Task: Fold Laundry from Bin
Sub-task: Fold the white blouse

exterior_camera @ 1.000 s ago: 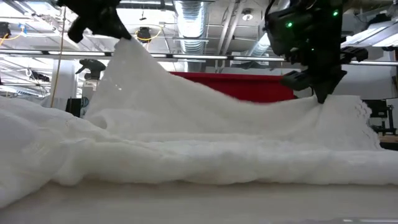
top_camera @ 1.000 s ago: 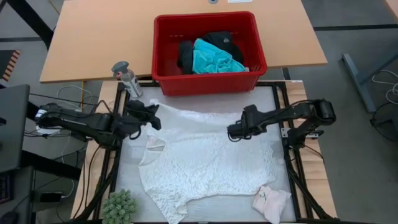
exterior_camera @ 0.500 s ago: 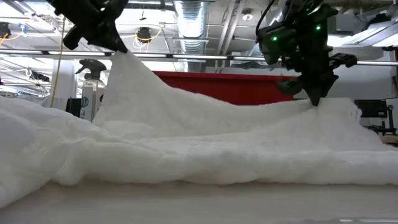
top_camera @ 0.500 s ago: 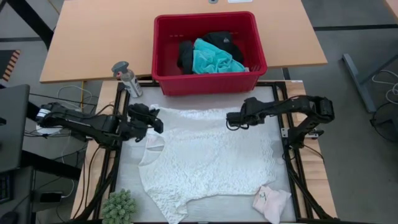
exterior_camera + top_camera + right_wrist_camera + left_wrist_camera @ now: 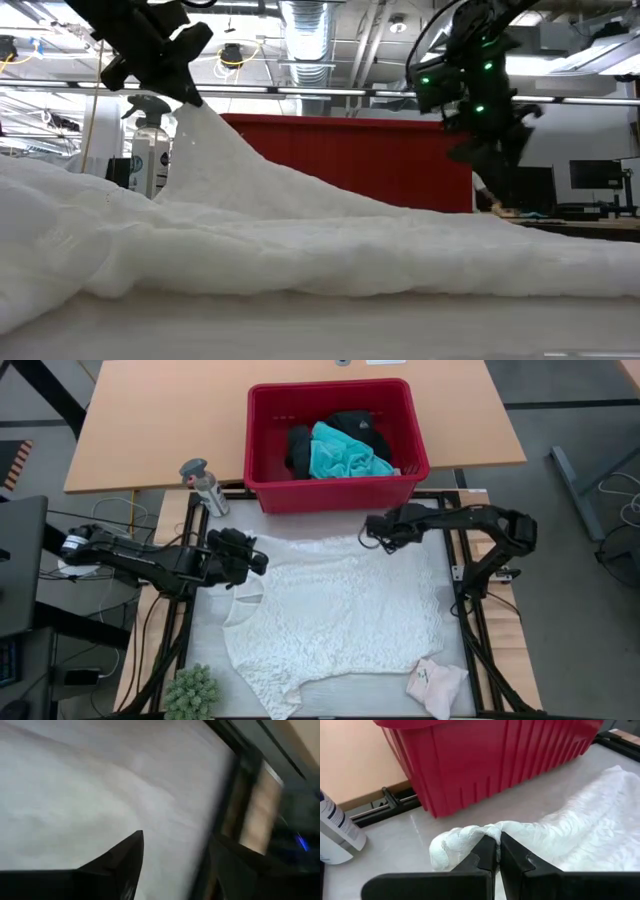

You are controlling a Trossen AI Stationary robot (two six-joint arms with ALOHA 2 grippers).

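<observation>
On the grey table surface (image 5: 430, 650) in front of the bin, the white lacy top (image 5: 330, 615) lies spread out almost flat, with its far edge just beside the front wall of the red bin (image 5: 335, 492). One corner of this top is lifted up and forms a peak, as the low view shows, because the left gripper (image 5: 257, 561) is clenched on it; in the left wrist view the two dark fingers (image 5: 485, 852) are pressed together with a fold of lace between them. The right gripper (image 5: 372, 536) is above the far right edge of the top, close to the bin, and its fingers (image 5: 122, 857) stand apart with nothing between them; in the low view it hangs free of the fabric. Inside the bin rest the turquoise shirt (image 5: 345, 455) and the black clothing (image 5: 300, 448), piled together. The small pale pink-white piece (image 5: 436, 684) lies at the near right corner of the table, apart from the top. A spray bottle (image 5: 203, 485) stands beside the left side of the bin, and a small green plant (image 5: 190, 692) sits at the near left corner of the table. Behind the bin is a wooden desk (image 5: 150, 420).
</observation>
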